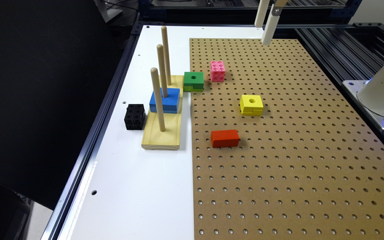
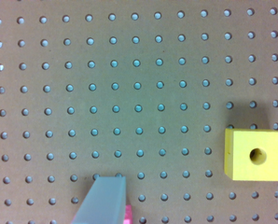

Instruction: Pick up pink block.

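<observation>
One pink block (image 1: 217, 71) sits on the pegboard (image 1: 295, 150), just beside one green block (image 1: 193, 81) that lies at the board's edge. Also on the board: one yellow block (image 1: 251, 104) and one red block (image 1: 225, 138), each apart from the others. One black cube (image 1: 134, 116) rests on the white table (image 1: 128, 186) beside a wooden base (image 1: 163, 128) carrying three upright pegs; one blue block (image 1: 165, 100) is threaded on the middle peg. The gripper (image 1: 266, 25) hangs above the far end of the board, well apart from the pink block. In the wrist view its fingers (image 2: 104, 198) are spread wide, holding nothing; a pink sliver shows beside one finger.
</observation>
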### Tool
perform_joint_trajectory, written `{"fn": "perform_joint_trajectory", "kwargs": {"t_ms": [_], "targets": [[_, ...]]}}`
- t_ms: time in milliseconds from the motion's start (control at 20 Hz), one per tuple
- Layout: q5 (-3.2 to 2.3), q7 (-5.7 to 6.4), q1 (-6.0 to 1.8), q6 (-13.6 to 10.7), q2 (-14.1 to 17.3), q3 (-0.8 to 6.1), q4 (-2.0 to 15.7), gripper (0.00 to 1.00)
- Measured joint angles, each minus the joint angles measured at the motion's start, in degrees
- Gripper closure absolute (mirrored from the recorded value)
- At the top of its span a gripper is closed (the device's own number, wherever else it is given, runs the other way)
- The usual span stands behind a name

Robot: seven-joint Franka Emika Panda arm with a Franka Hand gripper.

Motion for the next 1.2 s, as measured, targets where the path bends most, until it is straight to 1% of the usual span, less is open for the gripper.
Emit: {"fn": "perform_joint_trajectory", "kwargs": {"t_ms": [200, 250, 400, 600, 850, 1000, 1200], "targets": [[0.0, -0.62, -0.6, 0.01, 0.79, 0.0, 0.9, 0.0], [0.0, -0.95, -0.96, 0.01, 1.84, 0.0, 1.85, 0.0], [-0.01, -1.08, -1.21, 0.05, 3.49, 0.0, 3.24, 0.0], [-0.01, -1.82, -1.97, 0.06, 6.49, 0.0, 6.2, 0.0], [-0.02, -2.13, -2.41, 0.06, 10.09, 0.0, 9.38, 0.0], [-0.02, -2.3, -2.65, 0.06, 11.2, 0.0, 10.28, 0.0], [-0.03, -2.53, -2.88, 0.06, 11.31, 0.0, 10.44, 0.0]]}}
